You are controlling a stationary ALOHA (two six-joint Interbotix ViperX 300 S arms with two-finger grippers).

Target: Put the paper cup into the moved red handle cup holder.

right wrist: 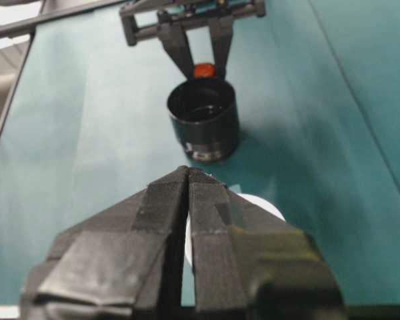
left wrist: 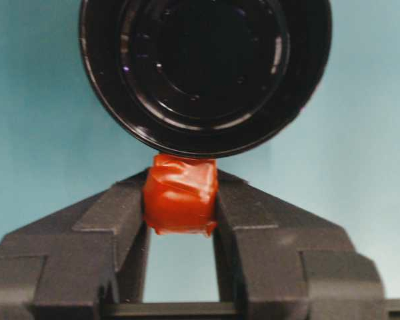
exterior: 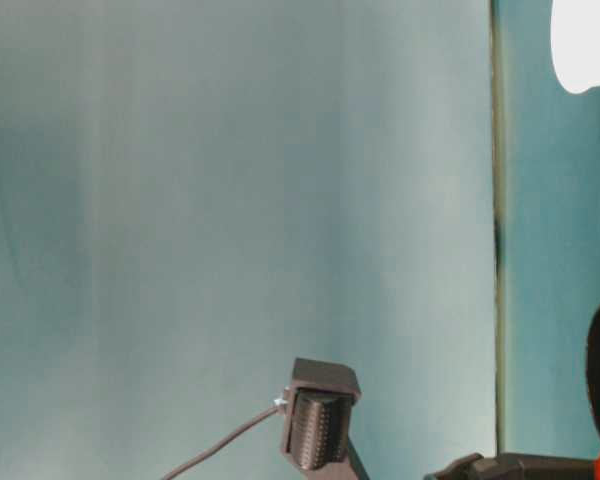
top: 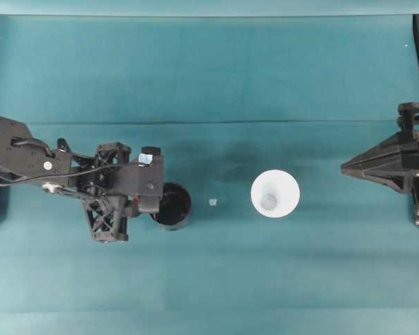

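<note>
One step is in hand: left gripper (left wrist: 181, 200) clenched on the holder (top: 173, 206) handle (left wrist: 181, 194); next, the pressed-together, empty right gripper (right wrist: 188, 179) must open and grasp the cup (top: 275, 193).

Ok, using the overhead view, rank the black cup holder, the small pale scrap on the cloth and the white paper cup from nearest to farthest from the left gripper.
1. Glossy black round cup holder: right at the left gripper, which clamps its red handle.
2. Small pale scrap: on the cloth, between holder and cup.
3. White paper cup: farthest, right of centre, standing open side up.
</note>
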